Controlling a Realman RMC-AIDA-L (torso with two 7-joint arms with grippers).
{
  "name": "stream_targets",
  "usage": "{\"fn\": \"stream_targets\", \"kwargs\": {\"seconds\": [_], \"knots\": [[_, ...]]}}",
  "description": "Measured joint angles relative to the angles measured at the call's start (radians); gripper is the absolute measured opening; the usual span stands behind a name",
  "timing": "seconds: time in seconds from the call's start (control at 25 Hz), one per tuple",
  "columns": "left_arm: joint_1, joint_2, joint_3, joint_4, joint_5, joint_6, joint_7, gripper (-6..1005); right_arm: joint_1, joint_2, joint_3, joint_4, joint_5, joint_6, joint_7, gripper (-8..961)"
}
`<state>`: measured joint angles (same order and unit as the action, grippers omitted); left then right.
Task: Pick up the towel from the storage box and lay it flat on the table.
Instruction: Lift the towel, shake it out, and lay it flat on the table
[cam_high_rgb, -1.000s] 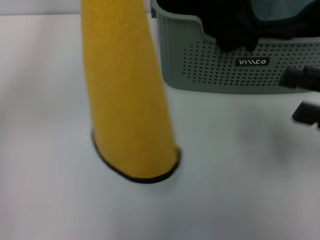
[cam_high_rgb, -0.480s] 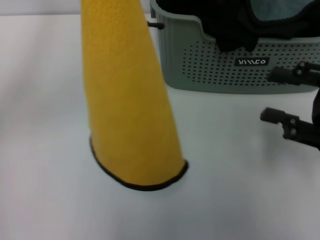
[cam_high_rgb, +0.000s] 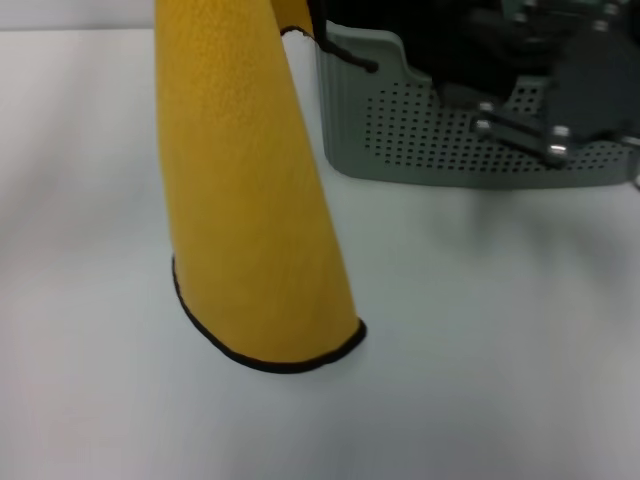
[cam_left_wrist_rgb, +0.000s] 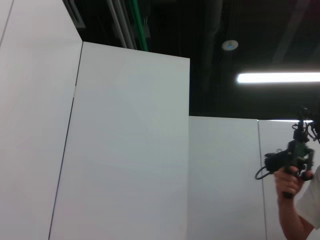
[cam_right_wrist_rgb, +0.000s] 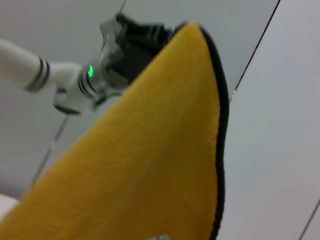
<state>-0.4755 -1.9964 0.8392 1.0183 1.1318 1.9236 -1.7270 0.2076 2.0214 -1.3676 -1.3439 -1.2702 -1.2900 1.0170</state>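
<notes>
The bright yellow, black-edged towel (cam_high_rgb: 245, 210) hung below the left hand (cam_right_wrist_rgb: 127, 47), which was clamped on its top corner, its lower edge just above the plain white desk (cam_high_rgb: 480, 350). Within the last second the right hand (cam_high_rgb: 545, 95), fingers unreadable, had moved across before the pale grey-green perforated storage box (cam_high_rgb: 420, 130), probably to take a second corner for spreading.

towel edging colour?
Black, along the yellow towel; clearest in the head view.

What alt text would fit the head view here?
A yellow towel hangs from above the frame, its black-edged lower end at the white table. Behind it stands the grey-green storage box, with the right gripper in front.
</notes>
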Motion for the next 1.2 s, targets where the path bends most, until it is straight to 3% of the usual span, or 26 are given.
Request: {"fn": "stream_targets", "kwargs": {"seconds": [0.32,0.6,0.76,1.2], "knots": [[-0.009,-0.001,0.000,-0.025,0.066,0.000,0.045,15,0.166,0.007,-0.233,0.119,-0.010,0.299,-0.102,488],[-0.005,-0.001,-0.002,-0.028,0.070,0.000,0.071,16,0.249,0.008,-0.382,0.142,0.003,0.530,-0.195,486],[-0.003,-0.002,-0.002,-0.028,0.070,0.000,0.082,15,0.267,0.008,-0.385,0.154,0.003,0.541,-0.198,362],[0.004,-0.002,-0.002,-0.040,0.070,0.000,0.085,16,0.268,0.007,-0.378,0.166,0.049,0.538,-0.223,228]]}}
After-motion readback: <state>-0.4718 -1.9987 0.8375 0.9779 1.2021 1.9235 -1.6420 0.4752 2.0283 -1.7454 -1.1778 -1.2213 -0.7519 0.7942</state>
